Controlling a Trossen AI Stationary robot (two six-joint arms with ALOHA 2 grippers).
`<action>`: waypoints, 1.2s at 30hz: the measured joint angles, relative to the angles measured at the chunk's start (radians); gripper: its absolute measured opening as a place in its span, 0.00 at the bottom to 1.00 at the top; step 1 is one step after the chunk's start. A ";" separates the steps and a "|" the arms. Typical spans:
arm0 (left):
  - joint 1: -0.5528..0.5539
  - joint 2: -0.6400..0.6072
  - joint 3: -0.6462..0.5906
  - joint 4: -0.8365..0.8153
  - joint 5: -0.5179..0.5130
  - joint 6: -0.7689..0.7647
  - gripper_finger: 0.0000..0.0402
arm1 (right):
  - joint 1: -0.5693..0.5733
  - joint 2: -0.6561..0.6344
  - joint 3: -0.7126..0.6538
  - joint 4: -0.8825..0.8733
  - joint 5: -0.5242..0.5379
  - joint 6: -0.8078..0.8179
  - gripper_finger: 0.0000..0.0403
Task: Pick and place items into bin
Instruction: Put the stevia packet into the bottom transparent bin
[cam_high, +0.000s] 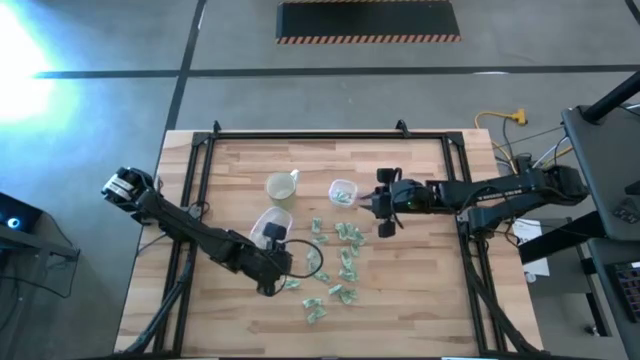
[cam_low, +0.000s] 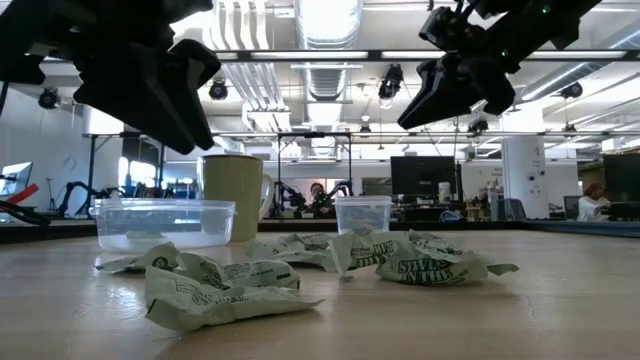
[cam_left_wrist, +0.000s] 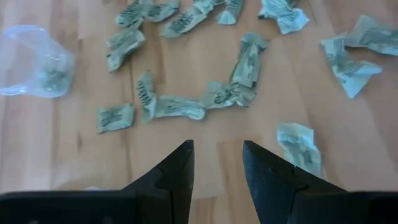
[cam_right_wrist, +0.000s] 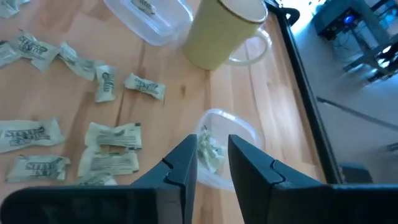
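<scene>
1. Risk, right side: judged likely to nudge the small clear bin (cam_right_wrist: 245, 134) if lowered or swung carelessly. Looks light and unanchored, could skid toward the cup (cam_right_wrist: 224, 31) or tip.
2. Risk, left side: items (cam_high: 345, 262) lie crowded, several touching end to end in the left wrist view. Easy to pinch two at once or drag a neighbour along.
3. Risk, grip: crinkled wrappers, thin and flat on the tabletop (cam_high: 420, 300). Could slide out of a shallow pinch or get pushed away instead of picked.
4. Risk, arms: both working near the same scatter in the middle, so a clash is possible if both reach in together.
5. Left gripper (cam_left_wrist: 217, 149): jaws spread, nothing between them, hovering above bare wood just short of a chain of items (cam_left_wrist: 171, 107). One wrapped piece (cam_left_wrist: 298, 146) lies just beside one finger, not touched.
6. Right gripper (cam_right_wrist: 211, 144): jaws apart by a narrow gap, nothing pinched as far as visible. Positioned just to the right of the small clear bin, touching neither rim nor contents.
7. Contents: several pale-green pieces (cam_right_wrist: 211, 152) seen inside the small clear bin, through the gap.
8. Larger clear bin (cam_high: 268, 226): near the left arm, beside the cup. Holds at least one piece in the right wrist view.
9. Remaining items: most of them loose on the tabletop between the two grippers, so judged early in the task.
</scene>
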 joint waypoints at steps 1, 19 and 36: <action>-0.001 0.006 0.000 0.022 0.011 0.003 0.30 | 0.001 0.000 0.000 -0.010 0.000 0.006 0.20; -0.140 0.191 0.014 0.165 0.030 -0.055 0.30 | 0.003 0.000 -0.004 -0.055 0.001 0.056 0.20; -0.133 0.236 0.010 0.189 -0.022 -0.077 0.30 | 0.005 0.001 -0.023 -0.100 0.001 0.124 0.20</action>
